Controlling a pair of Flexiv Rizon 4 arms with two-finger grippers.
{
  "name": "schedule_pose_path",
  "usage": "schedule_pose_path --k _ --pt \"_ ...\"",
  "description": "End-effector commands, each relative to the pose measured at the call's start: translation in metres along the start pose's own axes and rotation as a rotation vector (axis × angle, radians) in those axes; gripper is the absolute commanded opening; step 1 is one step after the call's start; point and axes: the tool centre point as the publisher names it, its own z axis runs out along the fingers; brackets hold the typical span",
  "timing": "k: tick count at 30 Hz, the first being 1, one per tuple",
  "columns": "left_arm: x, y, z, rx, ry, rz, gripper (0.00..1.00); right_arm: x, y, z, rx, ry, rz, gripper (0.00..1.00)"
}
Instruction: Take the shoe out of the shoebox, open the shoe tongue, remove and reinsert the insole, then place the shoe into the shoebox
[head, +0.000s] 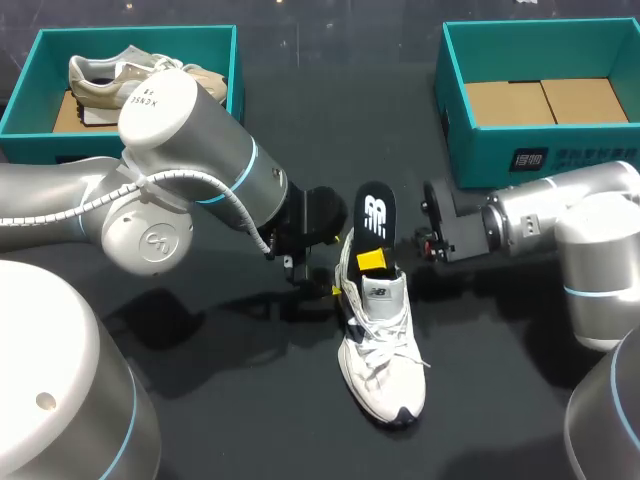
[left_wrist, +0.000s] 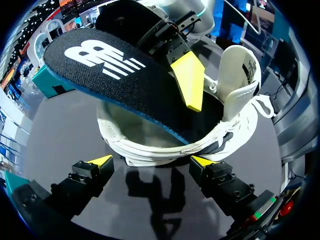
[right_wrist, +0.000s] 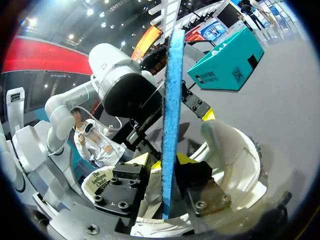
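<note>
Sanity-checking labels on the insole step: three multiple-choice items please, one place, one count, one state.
1. The white lace-up sneaker is: A in a shoebox; B on the black table; C lifted clear.
2. Teal cardboard shoeboxes: A one; B two; C three.
3. The black logo-printed insole is: A flat on the table; B fully seated; C between the part-open right jaws, sticking out of the sneaker.
B: its sole rests on the table. B: one at each far corner. C: the right wrist view shows the jaws part open on both sides of it.
</note>
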Motion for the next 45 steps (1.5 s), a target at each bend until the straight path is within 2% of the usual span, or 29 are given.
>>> schedule_pose_path --k 1,9,17,19,20,21,26,40,45 --pt "0.0 0.001 0.0 0.002 0.001 0.001 1.0 -0.001 0.011 0.0 0.02 0.0 -0.007 0.29" --pt "0.0 0.001 0.0 0.002 0.001 0.001 1.0 -0.004 0.025 -0.003 0.032 -0.003 -0.033 0.29" --pt "0.0 0.001 0.0 0.002 0.001 0.001 1.0 -0.007 0.024 -0.009 0.024 -0.007 -0.021 0.29" --pt "0.0 0.001 0.0 0.002 0.001 0.001 1.0 -0.007 0.024 -0.01 0.022 -0.009 -0.019 0.25" --pt "0.0 0.001 0.0 0.002 0.001 0.001 1.0 -0.007 0.024 -0.01 0.022 -0.009 -0.018 0.15" --pt "0.0 0.001 0.0 0.002 0.001 0.001 1.0 -0.007 0.024 -0.01 0.024 -0.009 -0.016 0.0" --pt "0.0 0.001 0.0 0.002 0.001 0.001 1.0 -0.01 0.018 -0.005 0.036 -0.003 0.011 0.0" --pt "0.0 0.001 0.0 0.002 0.001 0.001 1.0 -0.003 -0.018 0.004 0.02 -0.004 0.11 0.0" --pt "0.0 0.001 0.0 0.002 0.001 0.001 1.0 -0.001 -0.021 0.005 0.028 -0.003 0.121 0.0"
